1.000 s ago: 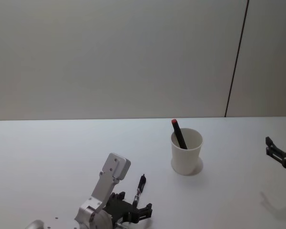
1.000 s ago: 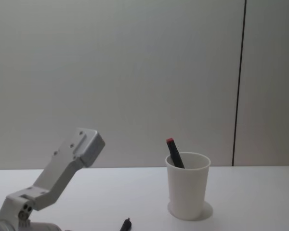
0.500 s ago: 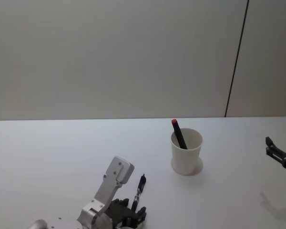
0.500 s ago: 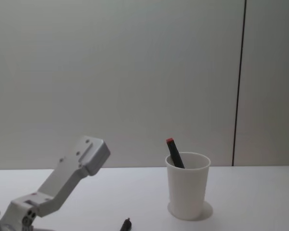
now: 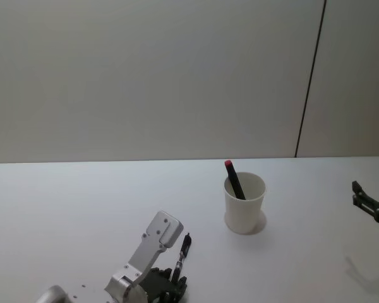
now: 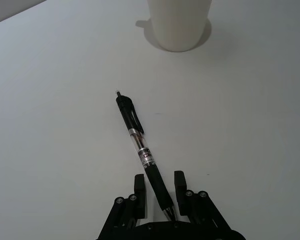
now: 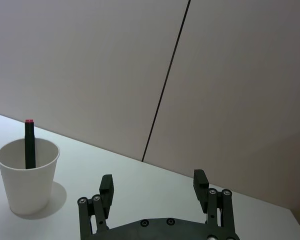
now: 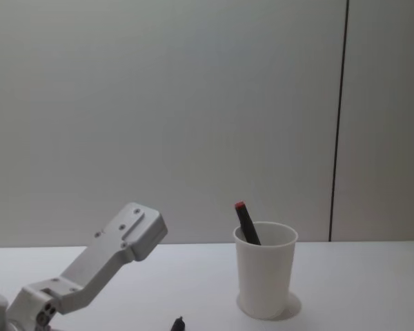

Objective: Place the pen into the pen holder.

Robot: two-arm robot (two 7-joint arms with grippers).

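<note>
Left wrist view, left tool [image 6: 159,177] straddling pen [image 6: 138,145]

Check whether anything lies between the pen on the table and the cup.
Nothing visible does: bare table runs from the pen to the pen holder. The left gripper's open fingers straddle the pen's tip end. A red-capped pen leans inside; the right gripper idles far right.

The black pen [image 6: 140,150] lies flat on the white table [image 6: 50,125], apart from the pen holder [image 6: 179,25], its clip end pointing toward the holder's base. At the end farthest from the holder, the left gripper [image 6: 159,181] straddles the barrel, jaws parted, a gap on each side
</note>
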